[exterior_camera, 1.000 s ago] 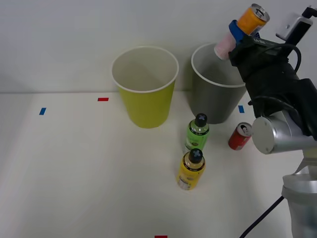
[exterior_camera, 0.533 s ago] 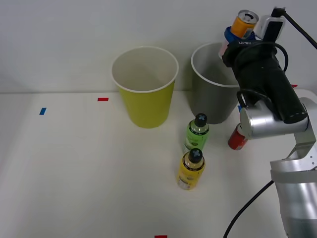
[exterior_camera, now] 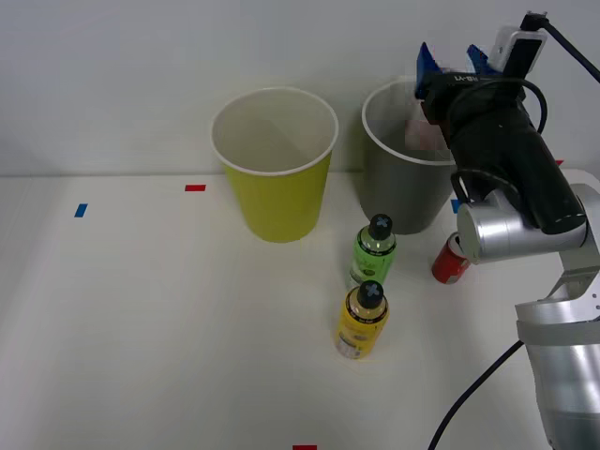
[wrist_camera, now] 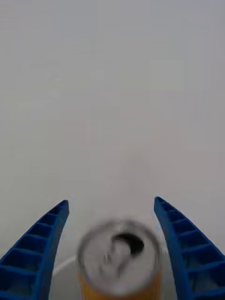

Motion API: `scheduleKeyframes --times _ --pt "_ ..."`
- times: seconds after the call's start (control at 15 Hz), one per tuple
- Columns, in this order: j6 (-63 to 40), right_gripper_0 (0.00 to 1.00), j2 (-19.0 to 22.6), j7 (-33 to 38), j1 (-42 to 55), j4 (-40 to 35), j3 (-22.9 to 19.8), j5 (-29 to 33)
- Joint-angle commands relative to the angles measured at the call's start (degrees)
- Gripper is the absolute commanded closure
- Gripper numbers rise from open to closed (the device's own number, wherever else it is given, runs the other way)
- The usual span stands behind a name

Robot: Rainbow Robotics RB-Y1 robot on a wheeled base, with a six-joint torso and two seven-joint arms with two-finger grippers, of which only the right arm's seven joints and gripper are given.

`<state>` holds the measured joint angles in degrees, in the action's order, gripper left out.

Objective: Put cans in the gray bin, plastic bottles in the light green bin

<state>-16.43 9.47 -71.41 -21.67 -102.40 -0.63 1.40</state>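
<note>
Orange slim drink can with a silver top (wrist_camera: 119, 262) sits blurred between the spread blue ribbed fingers (wrist_camera: 40, 248) of the right gripper (exterior_camera: 453, 64), touching neither, above the large dark gray round bin (exterior_camera: 403, 178). Beside that bin stands the yellow-green bin (exterior_camera: 277, 202).

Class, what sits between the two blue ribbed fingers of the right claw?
In the right wrist view, the silver-topped orange can, blurred, sits between the spread fingers.

White table (exterior_camera: 141, 328): yellow-green bin (exterior_camera: 275, 167), gray bin (exterior_camera: 398, 178), green-label bottle (exterior_camera: 373, 249), yellow-label bottle (exterior_camera: 361, 320), red can (exterior_camera: 450, 260) (partly hidden), tape marks.
</note>
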Motion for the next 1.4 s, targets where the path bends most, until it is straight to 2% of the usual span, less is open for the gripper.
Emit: scheduleKeyframes --times 0.07,1.0,1.4 --pt "0.1 0.0 -0.2 1.0 0.0 0.0 0.0 -0.9" --pt "2.6 0.0 0.9 1.7 1.1 -0.5 0.0 -2.5" --pt "2.9 0.0 4.9 5.1 14.5 -15.3 0.2 -4.7"
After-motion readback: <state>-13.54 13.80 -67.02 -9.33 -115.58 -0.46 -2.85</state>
